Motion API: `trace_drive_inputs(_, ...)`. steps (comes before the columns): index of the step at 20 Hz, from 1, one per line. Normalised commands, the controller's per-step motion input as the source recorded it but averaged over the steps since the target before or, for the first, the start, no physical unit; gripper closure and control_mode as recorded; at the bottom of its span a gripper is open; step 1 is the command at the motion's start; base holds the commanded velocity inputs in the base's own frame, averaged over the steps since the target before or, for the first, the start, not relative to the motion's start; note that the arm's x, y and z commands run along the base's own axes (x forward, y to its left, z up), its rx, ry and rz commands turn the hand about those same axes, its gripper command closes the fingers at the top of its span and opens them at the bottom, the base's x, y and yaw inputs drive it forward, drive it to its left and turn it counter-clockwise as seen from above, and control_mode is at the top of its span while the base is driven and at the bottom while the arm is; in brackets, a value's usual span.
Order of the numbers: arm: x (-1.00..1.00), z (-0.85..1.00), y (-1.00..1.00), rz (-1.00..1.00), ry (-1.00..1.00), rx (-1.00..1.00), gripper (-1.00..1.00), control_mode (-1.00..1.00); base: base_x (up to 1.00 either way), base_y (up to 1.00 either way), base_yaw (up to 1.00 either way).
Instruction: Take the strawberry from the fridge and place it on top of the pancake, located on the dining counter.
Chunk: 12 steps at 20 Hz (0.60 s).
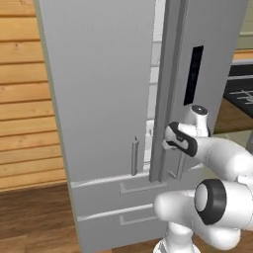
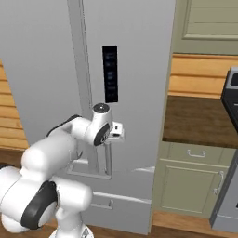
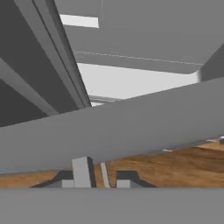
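Note:
The fridge is tall and light grey, with two doors over two drawers. A narrow white strip of its inside shows between the doors. My gripper sits at the top of the right door's vertical bar handle, fingers apart around it. In the hand view the right door's grey edge runs across just beyond my fingertips, with white fridge interior behind it. The strawberry, the pancake and the dining counter are out of view.
The left door's handle hangs just left of the gap. A dark control panel is set in the right door. Right of the fridge stand olive-green cabinets under a brown counter, then a stove edge. A wood-plank wall is at left.

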Motion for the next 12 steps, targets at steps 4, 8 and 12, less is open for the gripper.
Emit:
trace_drive_inputs(4, -0.98, -0.03, -0.89, 0.00, -0.22, 0.07, 1.00, -1.00, 0.00, 0.00, 0.00)
trace_drive_inputs(8, -0.81, 0.00, -0.99, 0.00, -0.18, 0.09, 1.00, -1.00, 0.00, 0.00, 0.00)
trace_drive_inputs(12, -0.07, 0.00, -0.57, 0.07, -0.02, 0.05, -1.00, -1.00, 0.00, 0.00, 0.00)
